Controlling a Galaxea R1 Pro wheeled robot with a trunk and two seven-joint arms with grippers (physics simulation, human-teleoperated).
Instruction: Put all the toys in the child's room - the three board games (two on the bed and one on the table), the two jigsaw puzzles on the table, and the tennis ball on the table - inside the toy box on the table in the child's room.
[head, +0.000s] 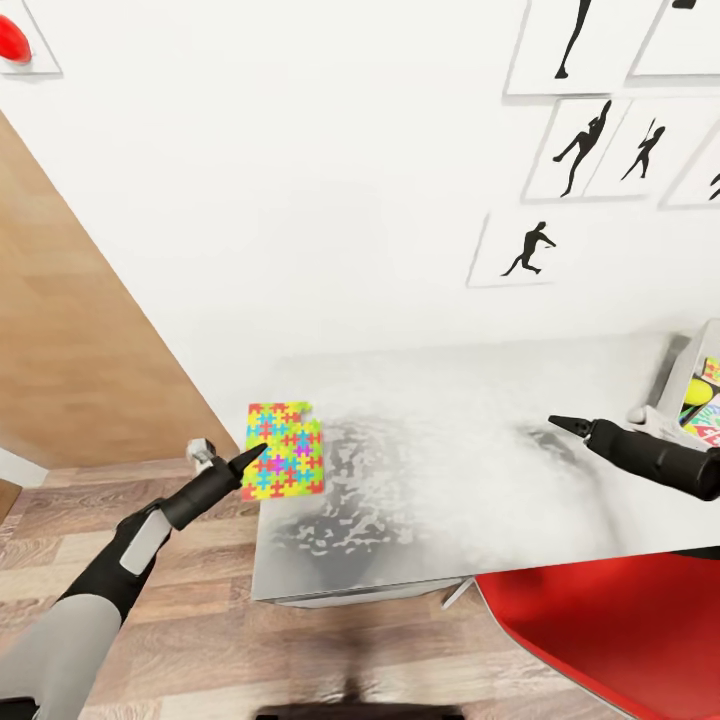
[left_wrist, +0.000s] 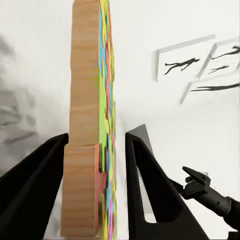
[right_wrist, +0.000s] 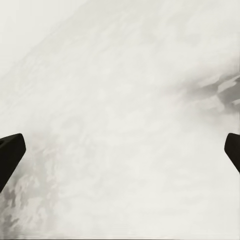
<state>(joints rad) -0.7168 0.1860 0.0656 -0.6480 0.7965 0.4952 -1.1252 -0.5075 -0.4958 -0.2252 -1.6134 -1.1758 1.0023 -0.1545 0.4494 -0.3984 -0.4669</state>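
Note:
A jigsaw puzzle (head: 285, 450), a thin sheet of yellow, pink, blue and green pieces, is held up just above the left end of the table (head: 450, 470) and sticks out a little past its edge. My left gripper (head: 254, 456) is shut on that overhanging edge. In the left wrist view the puzzle (left_wrist: 92, 100) stands edge-on between the two black fingers (left_wrist: 45, 175), its wood-coloured back toward one of them. My right gripper (head: 566, 425) hovers open over the table's right part, its fingers wide apart in the right wrist view (right_wrist: 120, 155). The toy box (head: 688, 372) shows at the right edge with colourful toys inside.
A red chair (head: 620, 630) stands under the table's front right. A wooden wardrobe door (head: 70, 330) is at the left, over a wood-plank floor (head: 200, 640). Black silhouette pictures (head: 590, 145) hang on the white wall, and a red round button (head: 12, 40) sits high left.

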